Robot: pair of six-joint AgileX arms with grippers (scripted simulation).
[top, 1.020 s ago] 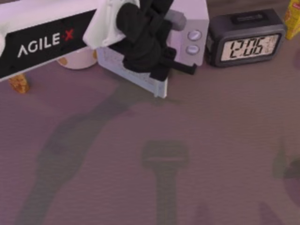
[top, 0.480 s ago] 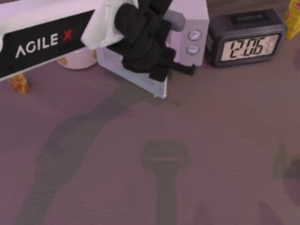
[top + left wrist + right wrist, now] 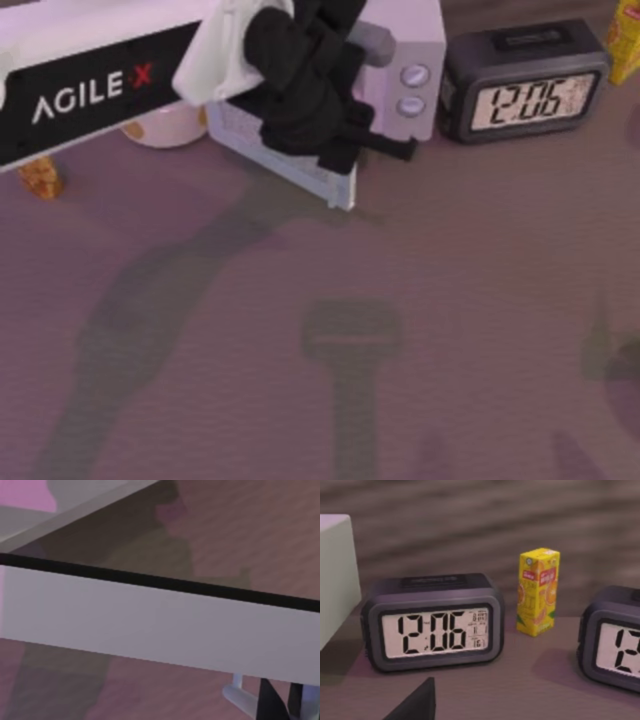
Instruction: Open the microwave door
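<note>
1. Since a second ago, the microwave door (image 3: 290, 160) has hardly moved; its free corner sits in about the same place in the top view, and so does the left arm.
2. Left end effector (image 3: 385, 147) is at the front of the microwave, over the door's free edge, its dark fingers pointing toward the control strip with two knobs. Whether it is closed on the door or only hooked behind it, I cannot tell; the left wrist view shows just a white edge-on panel up close.
3. Hinged at its left side, the door stands partly open, angled out over the table (image 3: 450, 330).
4. Right arm is parked off the top view; its wrist camera looks at the black clock (image 3: 432, 622) and a yellow juice box (image 3: 537, 591).
5. Judged step: mid-swing of the opening. The next move calls for carrying the door's free edge along its arc, away from the knobs, without dragging the microwave.
</note>
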